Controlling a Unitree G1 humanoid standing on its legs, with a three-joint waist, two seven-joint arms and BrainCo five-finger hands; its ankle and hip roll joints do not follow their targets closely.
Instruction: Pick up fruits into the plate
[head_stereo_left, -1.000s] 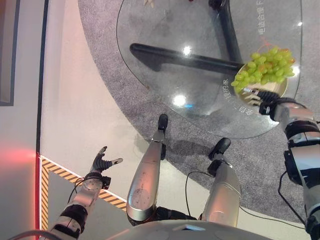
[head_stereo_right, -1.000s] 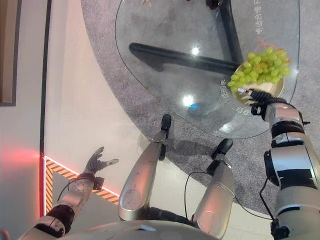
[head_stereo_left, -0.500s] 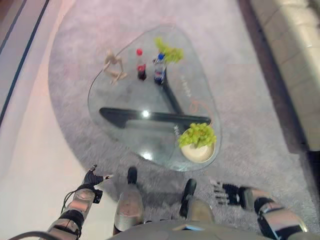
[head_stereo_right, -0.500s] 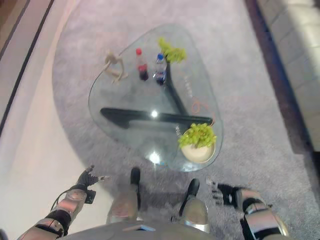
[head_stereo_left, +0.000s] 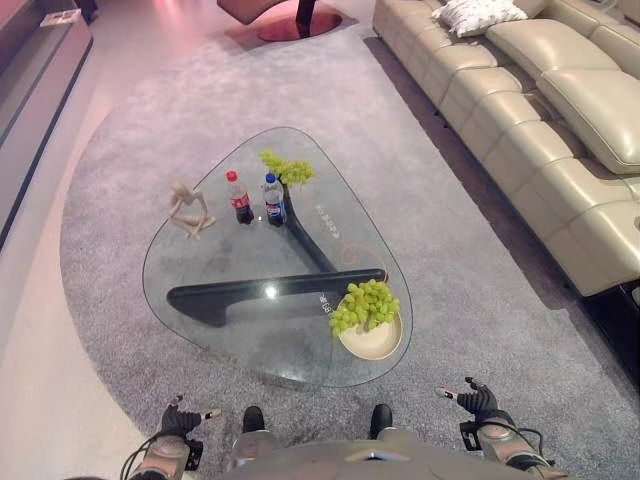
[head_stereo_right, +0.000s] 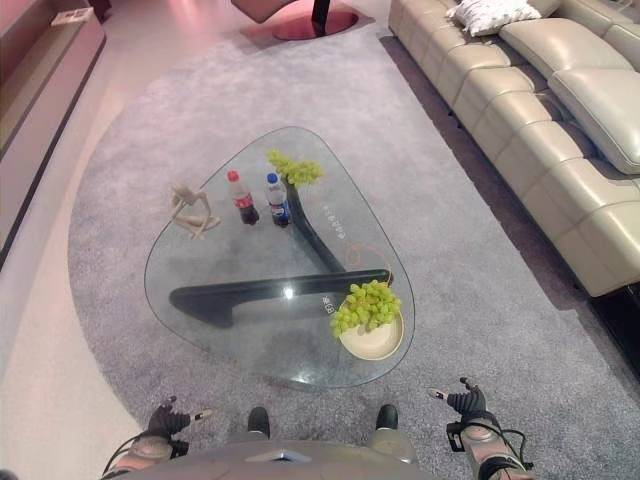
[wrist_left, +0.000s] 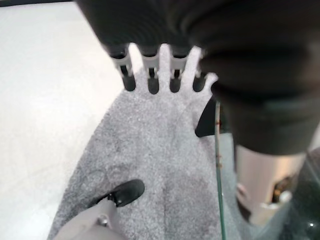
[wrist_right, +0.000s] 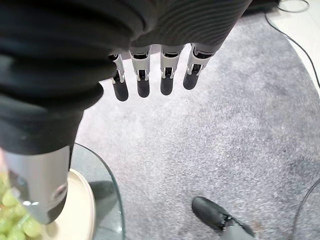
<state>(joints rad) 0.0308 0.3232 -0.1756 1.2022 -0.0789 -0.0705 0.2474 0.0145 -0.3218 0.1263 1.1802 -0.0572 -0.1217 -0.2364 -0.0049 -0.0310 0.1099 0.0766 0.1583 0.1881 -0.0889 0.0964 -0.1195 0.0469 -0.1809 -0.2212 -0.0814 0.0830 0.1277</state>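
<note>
A bunch of green grapes (head_stereo_left: 363, 305) lies across the far rim of a cream plate (head_stereo_left: 372, 343) at the near right corner of the glass table (head_stereo_left: 230, 260). A second green bunch (head_stereo_left: 287, 167) lies at the table's far end. My right hand (head_stereo_left: 478, 403) hangs to the right of the table, off the plate, open and holding nothing; its straight fingers (wrist_right: 142, 85) show over the grey carpet, with the plate (wrist_right: 77, 210) and grapes (wrist_right: 12, 215) beside the wrist. My left hand (head_stereo_left: 178, 420) is low at the near left, open, fingers (wrist_left: 152, 82) straight.
Two drink bottles, red-capped (head_stereo_left: 240, 198) and blue-capped (head_stereo_left: 274, 200), and a pale wooden figure (head_stereo_left: 190, 210) stand on the table's far half. A black table base (head_stereo_left: 270, 292) shows through the glass. A beige sofa (head_stereo_left: 540, 130) runs along the right.
The whole picture has pulled back and up, so the camera has moved. My right hand has come away from the plate's edge and risen beside me; the grapes stay on the plate.
</note>
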